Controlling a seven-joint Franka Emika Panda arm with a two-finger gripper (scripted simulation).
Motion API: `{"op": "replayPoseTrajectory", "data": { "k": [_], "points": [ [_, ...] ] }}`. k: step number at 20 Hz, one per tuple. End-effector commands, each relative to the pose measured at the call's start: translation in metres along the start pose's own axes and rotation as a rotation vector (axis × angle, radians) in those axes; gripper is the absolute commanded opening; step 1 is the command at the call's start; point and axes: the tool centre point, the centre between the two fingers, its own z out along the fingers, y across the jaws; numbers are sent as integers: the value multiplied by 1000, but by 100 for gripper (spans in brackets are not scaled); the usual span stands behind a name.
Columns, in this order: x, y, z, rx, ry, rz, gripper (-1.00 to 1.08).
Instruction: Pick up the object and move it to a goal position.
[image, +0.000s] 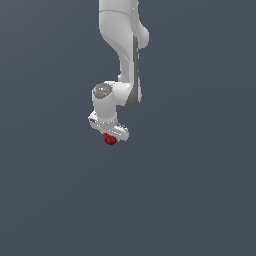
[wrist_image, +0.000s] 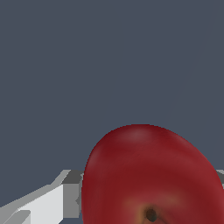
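Glossy dark-red apple-like ball (image: 110, 139) with a dimpled top, tucked right under the white two-fingered gripper (image: 111, 137) of the white jointed robot arm (image: 123, 50), poking out below the hand as a small red knob in the exterior view; narrower than the hand above it

Fills the lower part of the wrist view (wrist_image: 151, 175), dimple and stem pit turned toward the camera, hence seated close up against the palm end. One pale grey-white finger (wrist_image: 52, 203) touching the ball's flank in the wrist view, a sliver of the other just showing at the opposite edge. Reads as fingers pressed in on the ball from both sides, pinching it across its width; judged so from the contact and the way the ball sits centred beneath the hand

Hand pointing straight down, wrist vertical, probably so the fingers straddle the round body squarely and keep it from rolling out

Plain flat dark blue-grey ground (image: 200, 200) all around, no shadow or edge to show whether the ball rests on it or hangs clear: cannot tell. No goal marker visible in either view

Likely stage: grasp made, carry to the goal yet to finish. Risk as judged: smooth round skin slipping between narrow pads
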Motion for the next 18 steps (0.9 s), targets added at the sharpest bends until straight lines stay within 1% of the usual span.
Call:
{"op": "replayPoseTrajectory", "data": {
  "k": [1, 5, 9, 13, 18],
  "points": [
    [0, -1, -2, 0, 1, 0, -100],
    [-1, -7, -13, 0, 1, 0, -100],
    [-3, -17, -34, 0, 1, 0, -100],
    [-6, -31, -63, 0, 1, 0, -100],
    [-10, -54, -111, -2, 1, 1, -100]
  ]
}}
